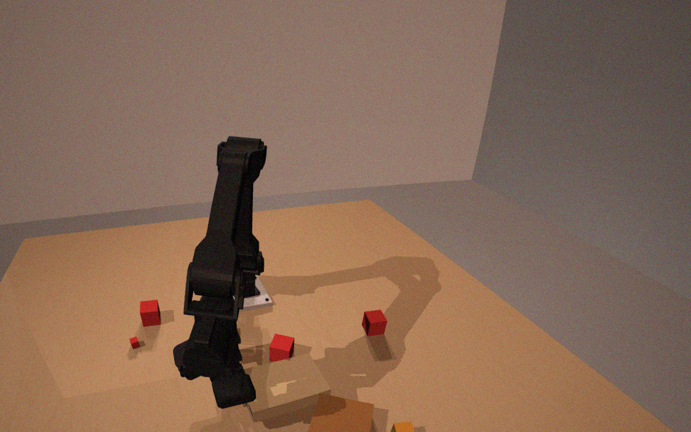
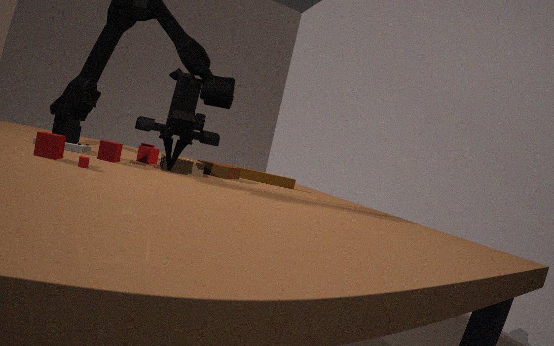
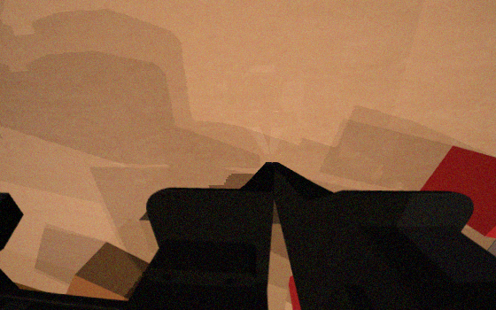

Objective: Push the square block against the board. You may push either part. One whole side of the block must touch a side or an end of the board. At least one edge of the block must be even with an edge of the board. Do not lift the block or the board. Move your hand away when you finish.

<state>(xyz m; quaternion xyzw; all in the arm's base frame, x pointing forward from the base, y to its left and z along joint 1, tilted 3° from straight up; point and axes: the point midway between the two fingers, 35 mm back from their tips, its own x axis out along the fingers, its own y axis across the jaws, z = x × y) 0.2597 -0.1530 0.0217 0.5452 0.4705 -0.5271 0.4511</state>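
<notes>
A tan, square-looking block [image 1: 304,370] [image 2: 179,166] lies flat, partly in the arm's shadow. A brown-orange block [image 1: 345,410] [image 2: 227,171] [image 3: 113,266] lies at its right, near its corner, cut off by the lower edge of the top view. I cannot tell whether they touch. A long, low yellow-orange piece [image 1: 403,428] [image 2: 268,177] lies further right, mostly out of view in the top view. Which piece is the board is unclear. My gripper [image 1: 250,411] [image 2: 169,168] [image 3: 271,168] is shut and empty, tips low beside the tan block's left end; contact cannot be told.
Red cubes [image 1: 282,347] [image 1: 375,322] [image 1: 149,313] [image 2: 49,145] [image 2: 109,151] stand behind and to the sides of the tan block. A tiny red cube [image 1: 134,343] [image 2: 84,162] lies at the left. The arm's white base plate [image 1: 257,304] [image 2: 77,148] is behind them.
</notes>
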